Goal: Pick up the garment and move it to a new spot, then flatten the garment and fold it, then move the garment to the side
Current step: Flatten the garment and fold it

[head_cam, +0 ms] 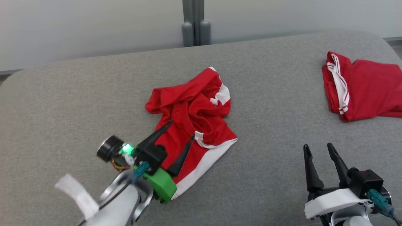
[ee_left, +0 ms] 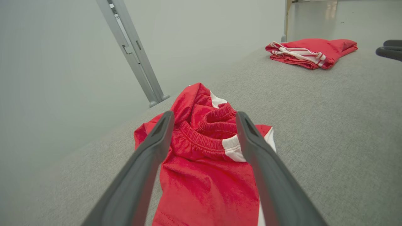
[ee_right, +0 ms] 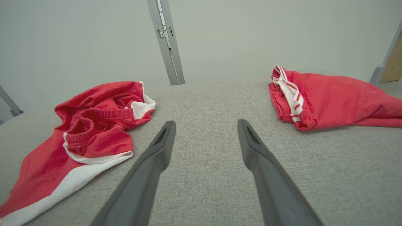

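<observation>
A: Left gripper point(head_cam: 182, 128), fingers?

B: Spread wide, nothing clamped between them. They reach over the near half of the crumpled garment point(head_cam: 191, 110), and from the wrist the elastic waistband sits between the two tips. I cannot tell whether the tips touch the cloth.

A: Right gripper point(head_cam: 317, 145)?

B: Also fully spread and empty. It is over bare cloth of the grey padded surface point(head_cam: 78, 103), well to the right of the crumpled garment and touching nothing.

A: Position of the garment?

B: Near the middle of the surface. Red shorts with white trim, bunched at the far end. One flatter leg with a white side band trails toward the robot, under the left arm.

A: Other items?

B: A folded garment point(head_cam: 367, 91), red with white stripes, lies by the right edge, well apart from the first. A grey post point(head_cam: 195, 28) stands behind the far edge.
</observation>
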Robot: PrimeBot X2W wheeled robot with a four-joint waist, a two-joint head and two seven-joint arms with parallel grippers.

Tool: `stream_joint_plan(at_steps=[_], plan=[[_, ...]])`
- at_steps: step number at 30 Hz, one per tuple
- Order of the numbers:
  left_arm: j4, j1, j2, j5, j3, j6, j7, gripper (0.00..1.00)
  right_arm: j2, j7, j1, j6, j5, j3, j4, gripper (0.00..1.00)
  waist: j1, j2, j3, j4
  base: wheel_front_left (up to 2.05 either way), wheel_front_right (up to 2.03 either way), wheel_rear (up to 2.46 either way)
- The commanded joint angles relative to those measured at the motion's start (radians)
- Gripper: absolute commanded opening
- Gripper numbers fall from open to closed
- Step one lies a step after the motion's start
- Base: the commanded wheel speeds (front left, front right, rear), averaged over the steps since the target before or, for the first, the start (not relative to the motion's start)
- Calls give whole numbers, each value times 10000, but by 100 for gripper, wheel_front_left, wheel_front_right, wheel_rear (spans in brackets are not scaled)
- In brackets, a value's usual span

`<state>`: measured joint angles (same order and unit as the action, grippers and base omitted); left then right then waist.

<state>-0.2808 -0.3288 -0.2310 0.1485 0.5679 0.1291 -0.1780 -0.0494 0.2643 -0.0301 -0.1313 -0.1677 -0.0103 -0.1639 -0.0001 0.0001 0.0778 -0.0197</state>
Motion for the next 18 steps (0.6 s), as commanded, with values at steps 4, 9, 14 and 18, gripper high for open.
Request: stream_joint_plan(at_steps=[4,9,14,18], plan=[[-820,-2388,-733,736,2505,25,1037,100,-19,-2,338,11,-133,158,-11,100,1,-1,877,-895,0,0,0],[-1604,-4301,-1446,1976,5142,11,1890,100,-16,-2,415,11,-155,269,-39,100,1,-1,1196,-1375,0,0,0],[-2188,-5405,-2009,3145,6680,4,2175,100,-16,-2,326,11,-201,93,7,100,1,-1,1321,-1599,0,0,0],[-2456,-5618,-2122,3550,7035,4,2252,100,-16,-2,267,11,-179,53,-19,100,1,-1,1355,-1575,0,0,0]])
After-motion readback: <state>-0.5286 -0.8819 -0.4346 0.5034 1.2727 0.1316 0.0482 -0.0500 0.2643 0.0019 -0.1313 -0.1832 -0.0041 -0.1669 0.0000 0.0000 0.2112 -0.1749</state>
